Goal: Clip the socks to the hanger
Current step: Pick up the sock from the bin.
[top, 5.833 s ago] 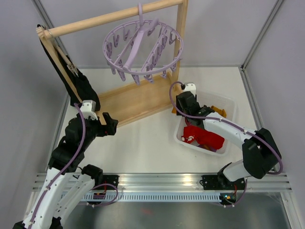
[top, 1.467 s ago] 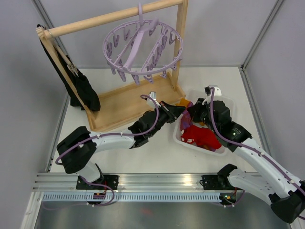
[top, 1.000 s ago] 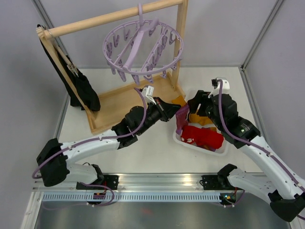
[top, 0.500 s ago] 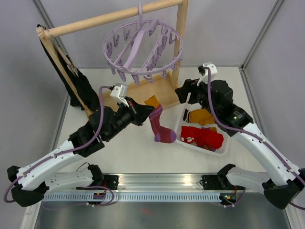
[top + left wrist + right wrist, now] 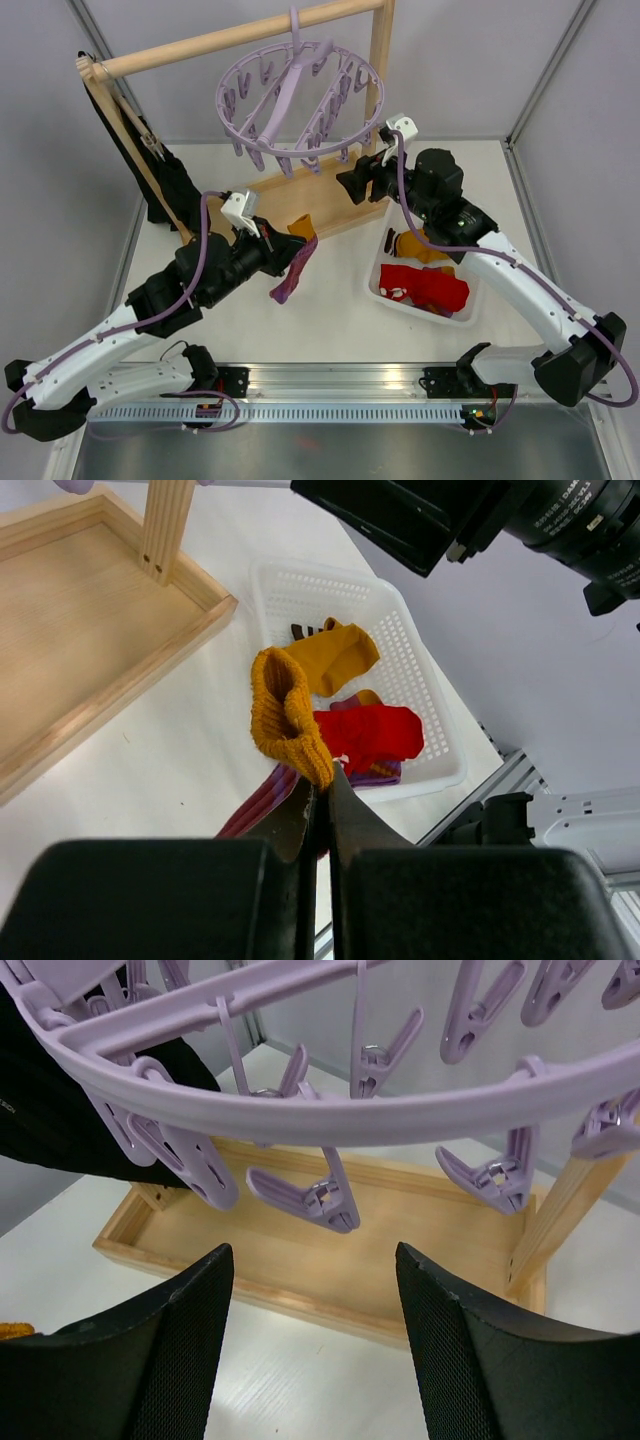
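Observation:
My left gripper (image 5: pixel 292 248) is shut on the mustard cuff of a sock (image 5: pixel 291 274). Its maroon-purple foot hangs down over the table, left of the basket. In the left wrist view the cuff (image 5: pixel 285 715) sticks up from the closed fingertips of the left gripper (image 5: pixel 322 782). My right gripper (image 5: pixel 352 186) is open and empty just below the lavender hanger (image 5: pixel 300 95). From the right wrist, the right gripper (image 5: pixel 315 1256) has a peg (image 5: pixel 310 1196) dangling from the ring (image 5: pixel 330 1100) just above its gap. A red sock (image 5: pixel 428 287) and a mustard sock (image 5: pixel 420 246) lie in the basket.
The white mesh basket (image 5: pixel 378 272) stands right of the wooden rack's base tray (image 5: pixel 262 212). The rack's upright post (image 5: pixel 381 70) rises close behind my right gripper. A black garment (image 5: pixel 165 180) hangs at the rack's left end.
The right arm drew a sock out of the basket, and the left arm took it and carried it left and up. The right arm rose from the basket to just under the hanger's ring.

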You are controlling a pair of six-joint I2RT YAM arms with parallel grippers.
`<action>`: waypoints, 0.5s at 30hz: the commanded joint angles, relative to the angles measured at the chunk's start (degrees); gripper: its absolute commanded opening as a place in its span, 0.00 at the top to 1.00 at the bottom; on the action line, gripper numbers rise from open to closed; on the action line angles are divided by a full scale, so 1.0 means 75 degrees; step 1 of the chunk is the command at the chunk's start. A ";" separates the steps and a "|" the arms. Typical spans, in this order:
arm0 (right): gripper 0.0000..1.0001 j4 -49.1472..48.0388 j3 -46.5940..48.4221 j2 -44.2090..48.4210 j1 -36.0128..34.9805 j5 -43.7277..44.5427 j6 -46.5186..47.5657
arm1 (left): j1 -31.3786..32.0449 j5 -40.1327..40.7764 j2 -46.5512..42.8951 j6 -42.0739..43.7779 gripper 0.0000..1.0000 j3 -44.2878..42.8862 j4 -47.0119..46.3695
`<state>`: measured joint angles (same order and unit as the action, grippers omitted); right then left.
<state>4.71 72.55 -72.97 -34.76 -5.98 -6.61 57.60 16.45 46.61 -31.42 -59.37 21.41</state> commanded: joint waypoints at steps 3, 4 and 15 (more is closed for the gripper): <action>0.28 -0.0955 0.0439 -0.0173 -0.0017 -0.0351 0.0401 | -0.0005 -0.0025 -0.0109 0.0533 0.98 -0.0075 0.0192; 0.28 -0.0979 0.0463 -0.0185 -0.0017 -0.0375 0.0436 | -0.0005 -0.0037 -0.0109 0.0556 0.98 -0.0087 0.0216; 0.29 -0.1015 0.0943 -0.0665 -0.0017 -0.0515 0.0600 | -0.0016 -0.0060 -0.0062 0.0732 0.98 -0.0134 0.0192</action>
<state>-0.03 76.53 -77.14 -34.76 -8.19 -3.46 57.60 16.40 46.35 -28.27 -59.37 23.81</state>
